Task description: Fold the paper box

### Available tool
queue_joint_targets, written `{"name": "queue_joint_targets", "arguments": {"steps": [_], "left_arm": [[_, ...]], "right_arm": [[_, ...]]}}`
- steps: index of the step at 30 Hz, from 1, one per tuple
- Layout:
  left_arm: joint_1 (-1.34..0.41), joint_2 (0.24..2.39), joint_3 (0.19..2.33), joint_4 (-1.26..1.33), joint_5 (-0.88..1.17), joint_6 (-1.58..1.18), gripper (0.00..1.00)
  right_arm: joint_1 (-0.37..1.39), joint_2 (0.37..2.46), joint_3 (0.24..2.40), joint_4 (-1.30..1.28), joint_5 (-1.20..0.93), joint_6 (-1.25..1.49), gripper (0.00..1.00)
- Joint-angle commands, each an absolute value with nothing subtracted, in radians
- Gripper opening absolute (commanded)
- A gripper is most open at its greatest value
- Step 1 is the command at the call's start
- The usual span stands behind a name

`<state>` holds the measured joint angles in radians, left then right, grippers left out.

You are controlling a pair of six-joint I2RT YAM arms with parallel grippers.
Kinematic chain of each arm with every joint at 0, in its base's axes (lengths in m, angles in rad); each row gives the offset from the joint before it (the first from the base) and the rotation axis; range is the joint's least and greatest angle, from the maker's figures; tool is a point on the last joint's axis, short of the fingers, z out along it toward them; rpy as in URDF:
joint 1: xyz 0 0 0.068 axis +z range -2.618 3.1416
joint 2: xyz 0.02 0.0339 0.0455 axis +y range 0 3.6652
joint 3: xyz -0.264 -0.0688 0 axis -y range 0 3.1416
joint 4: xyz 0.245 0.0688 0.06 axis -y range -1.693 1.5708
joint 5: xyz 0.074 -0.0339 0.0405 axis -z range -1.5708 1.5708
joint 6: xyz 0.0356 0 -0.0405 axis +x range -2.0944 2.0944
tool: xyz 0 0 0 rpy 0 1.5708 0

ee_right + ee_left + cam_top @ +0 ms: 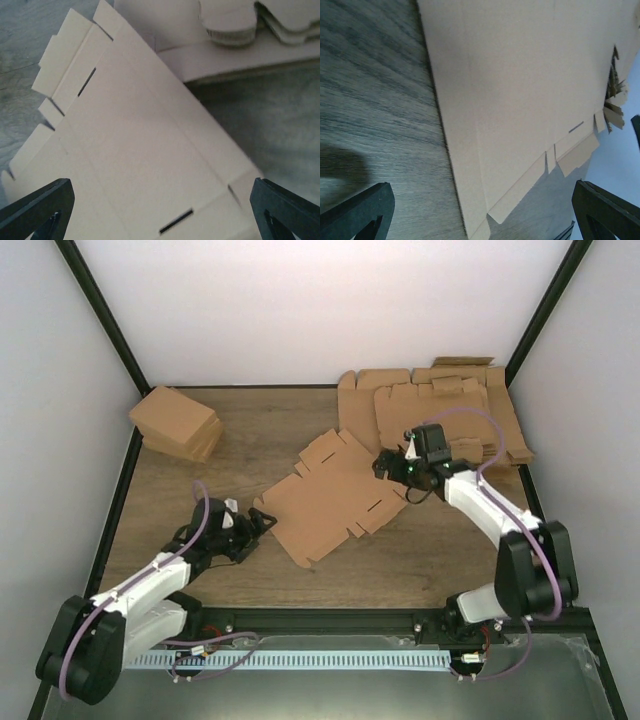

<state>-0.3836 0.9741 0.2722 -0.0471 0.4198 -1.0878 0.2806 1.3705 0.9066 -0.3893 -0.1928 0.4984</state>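
The paper box (335, 498) is a flat brown die-cut sheet with flaps and slots, lying mid-table. My left gripper (262, 525) sits low at its near-left edge, jaws wide apart. In the left wrist view the sheet (520, 100) runs away from the open gripper (480, 220), whose fingers (355, 210) hold nothing. My right gripper (388, 465) hovers over the sheet's far-right corner. The right wrist view shows the sheet (140, 150) below the open gripper (160, 215), with one dark slot between the fingertips (285, 210) and nothing gripped.
A thick pile of brown cardboard sheets (440, 405) lies at the back right, just behind the right gripper, and shows in the right wrist view as a layered stack (235, 30). A pile of compact brown cartons (177, 423) stands at the back left. Black frame posts flank the table.
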Motion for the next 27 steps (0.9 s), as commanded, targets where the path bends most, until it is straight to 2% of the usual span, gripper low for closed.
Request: {"name": "queue_joint_targets", "arguments": {"steps": [1,8,14,19,27], "left_arm": [[-0.389,1.032,0.257,0.002,0.41,-1.079,1.0],[-0.389,1.162,0.298,0.034,0.437,-0.976,1.0],[-0.389,1.263,0.345,0.034,0.445,-0.918,1.0],[-0.388,1.366,0.433,-0.015,0.412,-0.855,1.0],[-0.375,1.428,0.555,-0.121,0.312,-0.754,1.0]], "right_arm": [[0.225,1.538,1.026,-0.353,-0.234,0.355,0.99],[0.19,1.76,1.157,-0.364,-0.313,0.268,0.95],[0.191,1.805,1.133,-0.347,-0.401,0.253,0.88],[0.216,1.767,1.076,-0.33,-0.465,0.265,0.75],[0.312,1.585,0.873,-0.325,-0.428,0.321,0.66]]}}
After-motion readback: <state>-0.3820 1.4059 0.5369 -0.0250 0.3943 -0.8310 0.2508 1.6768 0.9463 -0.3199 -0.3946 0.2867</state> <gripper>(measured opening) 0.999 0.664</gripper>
